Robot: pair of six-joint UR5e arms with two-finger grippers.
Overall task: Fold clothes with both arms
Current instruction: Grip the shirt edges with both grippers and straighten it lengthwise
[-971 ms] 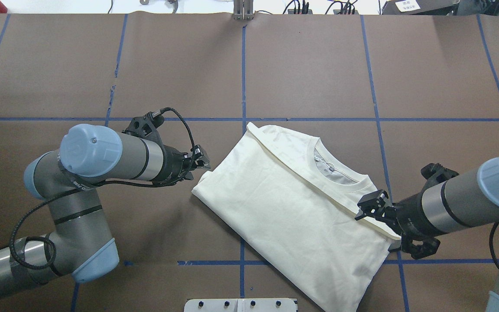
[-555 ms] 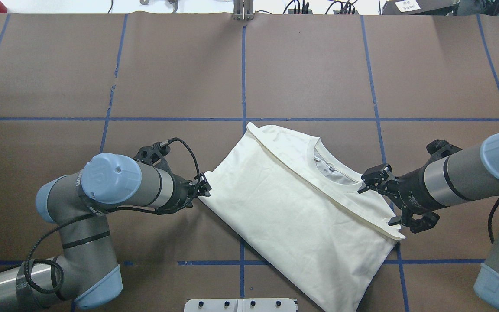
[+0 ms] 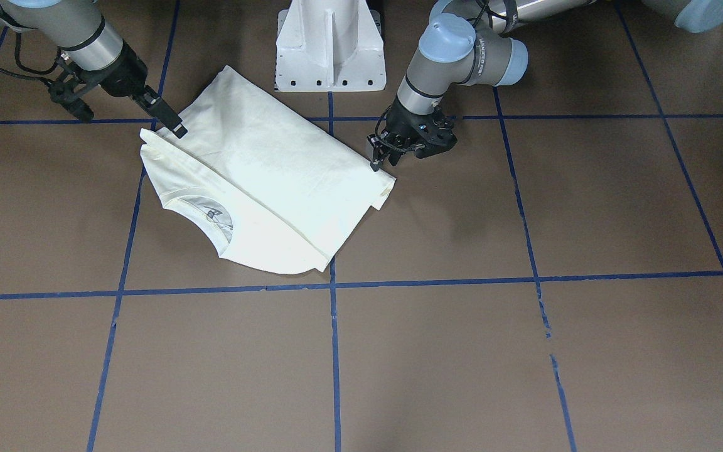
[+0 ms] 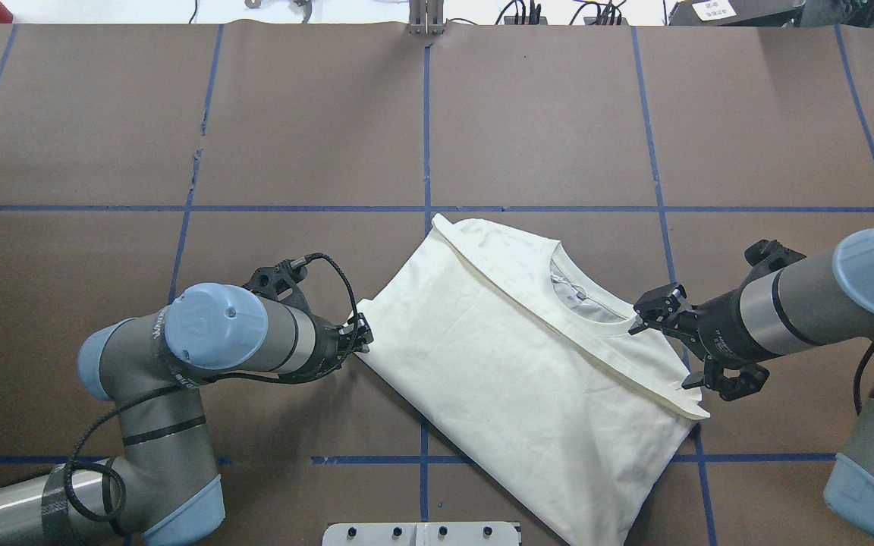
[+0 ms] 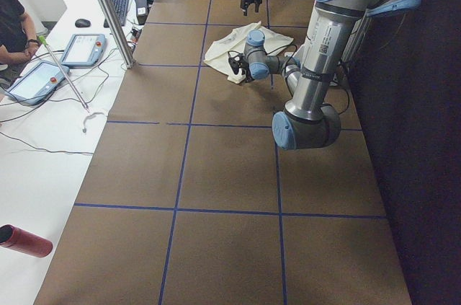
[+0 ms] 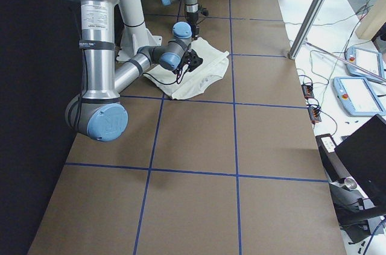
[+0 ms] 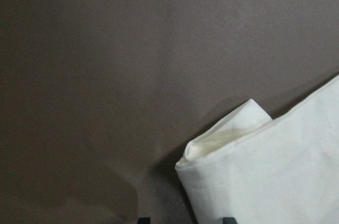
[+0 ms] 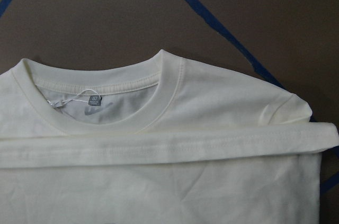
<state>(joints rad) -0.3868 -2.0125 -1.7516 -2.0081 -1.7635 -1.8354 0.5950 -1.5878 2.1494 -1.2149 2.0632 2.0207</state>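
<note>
A brown paper-covered table marked with a blue tape grid carries a cream T-shirt, partly folded into a long slab with its plain side up. It lies midway along the table, close to the robot-side edge. Its long axis runs on a diagonal, from the table's middle down toward the robot-side edge on the robot's right. The left arm reaches in low from the table's left end, the right arm from the right end, so the shirt lies between them. The left gripper sits right at the shirt's left-hand corner, jaws parted to either side of the doubled fabric and not clenched on it. The shirt stretches away from it toward the table's right end. The right gripper hovers over the shirt's right-hand end, near the corner. Its jaws appear parted and it holds nothing. By my judgement the left gripper is nearer to a grasp, and any lift should follow that diagonal.
</note>
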